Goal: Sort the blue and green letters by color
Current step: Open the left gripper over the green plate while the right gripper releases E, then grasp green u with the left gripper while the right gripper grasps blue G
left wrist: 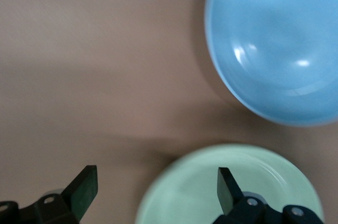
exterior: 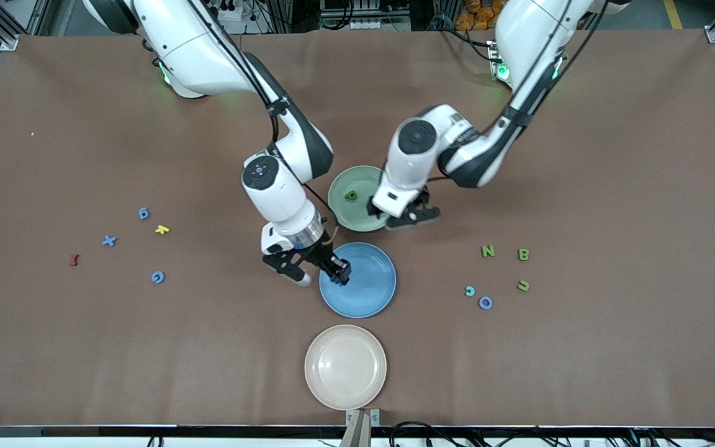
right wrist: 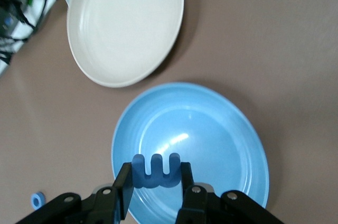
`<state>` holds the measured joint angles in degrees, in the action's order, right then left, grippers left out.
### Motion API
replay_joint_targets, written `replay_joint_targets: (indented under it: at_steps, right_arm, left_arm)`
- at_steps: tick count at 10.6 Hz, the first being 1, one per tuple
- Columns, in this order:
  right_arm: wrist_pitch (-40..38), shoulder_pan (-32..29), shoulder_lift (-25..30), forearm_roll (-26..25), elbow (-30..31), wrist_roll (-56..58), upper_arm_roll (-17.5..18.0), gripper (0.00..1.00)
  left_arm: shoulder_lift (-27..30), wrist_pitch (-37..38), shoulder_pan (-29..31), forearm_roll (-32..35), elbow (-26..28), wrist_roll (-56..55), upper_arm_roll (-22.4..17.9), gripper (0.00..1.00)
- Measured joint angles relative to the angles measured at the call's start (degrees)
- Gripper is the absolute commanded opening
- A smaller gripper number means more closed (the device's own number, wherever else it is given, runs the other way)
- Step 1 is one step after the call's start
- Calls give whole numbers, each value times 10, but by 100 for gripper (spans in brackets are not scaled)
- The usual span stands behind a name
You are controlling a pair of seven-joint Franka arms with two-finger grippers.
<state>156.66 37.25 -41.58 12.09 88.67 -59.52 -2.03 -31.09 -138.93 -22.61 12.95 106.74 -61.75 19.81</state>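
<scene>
**One blue letter is held over the blue plate, ready for release**

One blue E-shaped letter (right wrist: 156, 170) is pinched between the fingers of the right tool (exterior: 337, 271), which hangs over the edge of the blue plate (exterior: 373, 292). The delivery step is judged to be in hand: what is called for next is a parting of the fingers so the letter drops inside the rim.

Over at the green plate (exterior: 345, 214), one green letter (exterior: 350, 196) is already lying inside. The left tool (left wrist: 156, 187) is spread wide and empty above that plate's rim toward the left arm's end.

More green letters, the N (exterior: 487, 251) and B (exterior: 523, 254), wait on the table (exterior: 612, 186) toward the left arm's end; blue ones (exterior: 144, 213) lie toward the right arm's end. The cream plate (exterior: 346, 367) is left unused.
</scene>
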Motion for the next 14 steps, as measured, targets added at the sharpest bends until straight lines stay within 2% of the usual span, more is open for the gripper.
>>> replay_joint_targets:
  at_steps: [1, 2, 3, 5, 8, 11, 14]
  right_arm:
    - [1, 13, -12, 0, -3, -4, 0, 31]
    - [3, 27, -30, 0, -11, -8, 1, 44]
    - [6, 36, -47, 0, -19, -10, 1, 99]
    - [9, 40, -67, 0, -29, -11, -1, 100]
    - [-14, 24, -67, -1, -40, -2, -7, 100]
    - [-126, -9, -51, -1, -52, 77, -10, 100]
    - [-253, -83, 5, -15, -50, 173, -14, 100]
  left_arm:
    - [0, 4, 26, 0, -1, 35, 0, 100]
    - [0, 7, 50, 0, -1, 61, -1, 100]
    - [0, 8, 70, 1, -1, 83, -1, 100]
    - [0, 9, 115, 4, -1, 155, -3, 100]
    - [-2, 11, 221, 6, -1, 321, -5, 100]
    - [-9, 11, 257, 6, 0, 376, -4, 100]
    - [-18, 11, 269, 7, -2, 460, -3, 100]
